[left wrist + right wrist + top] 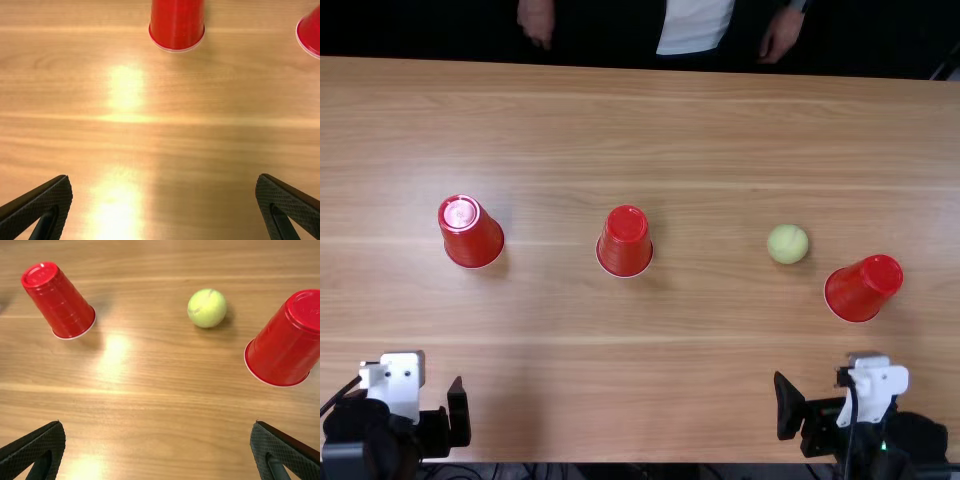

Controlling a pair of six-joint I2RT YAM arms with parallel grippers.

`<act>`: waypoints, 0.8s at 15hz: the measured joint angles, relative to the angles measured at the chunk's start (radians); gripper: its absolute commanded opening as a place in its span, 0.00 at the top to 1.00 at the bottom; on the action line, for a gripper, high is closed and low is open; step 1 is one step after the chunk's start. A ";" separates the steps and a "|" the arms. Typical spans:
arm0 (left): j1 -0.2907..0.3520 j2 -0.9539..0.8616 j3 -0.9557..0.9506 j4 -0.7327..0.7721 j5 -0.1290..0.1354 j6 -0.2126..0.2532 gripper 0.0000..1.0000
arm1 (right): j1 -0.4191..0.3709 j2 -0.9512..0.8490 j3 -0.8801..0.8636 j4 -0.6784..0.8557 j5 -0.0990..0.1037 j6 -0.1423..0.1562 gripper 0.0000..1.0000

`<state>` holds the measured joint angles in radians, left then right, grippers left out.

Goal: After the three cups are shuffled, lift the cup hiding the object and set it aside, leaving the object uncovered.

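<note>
from above you get all of it at once: the left cup [470,232], the middle cup [624,242] and the right cup [863,288], each red and standing mouth down, plus the ball [787,243], yellow-green and uncovered. it lies between the middle cup and the right cup, nearer the right one and not touching it. the left wrist view gives you the left cup straight ahead and a sliver of the middle cup at the frame's edge. the right wrist view gives you the middle cup, the ball and the right cup together (here you can see the pale seam on the ball).

the left gripper [162,179] is spread wide with nothing between its fingers, and so is the right gripper [157,425]. both sit back by the near edge, well apart from the cups.

the table [650,130] is light brown wood with lamp glare on it, and it's dark beyond its far edge.

your count: three cups, one ball, two grippers.
</note>
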<state>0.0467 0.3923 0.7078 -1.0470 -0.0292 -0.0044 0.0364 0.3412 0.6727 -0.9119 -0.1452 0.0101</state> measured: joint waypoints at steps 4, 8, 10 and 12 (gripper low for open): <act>0.000 -0.253 -0.177 0.202 -0.001 0.000 0.00 | 0.000 -0.232 -0.095 0.016 0.000 0.000 0.00; 0.000 -0.387 -0.282 0.261 -0.002 0.000 0.00 | 0.000 -0.334 -0.172 0.029 0.000 0.002 0.00; 0.001 -0.387 -0.348 0.348 -0.001 0.001 0.00 | 0.000 -0.334 -0.172 0.037 0.002 0.003 0.00; 0.001 -0.387 -0.428 0.618 0.002 0.001 0.00 | 0.000 -0.334 -0.174 0.107 0.004 0.003 0.00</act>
<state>0.0475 0.0055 0.2802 -0.4286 -0.0269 -0.0036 0.0364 0.0071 0.4988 -0.8051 -0.1413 0.0132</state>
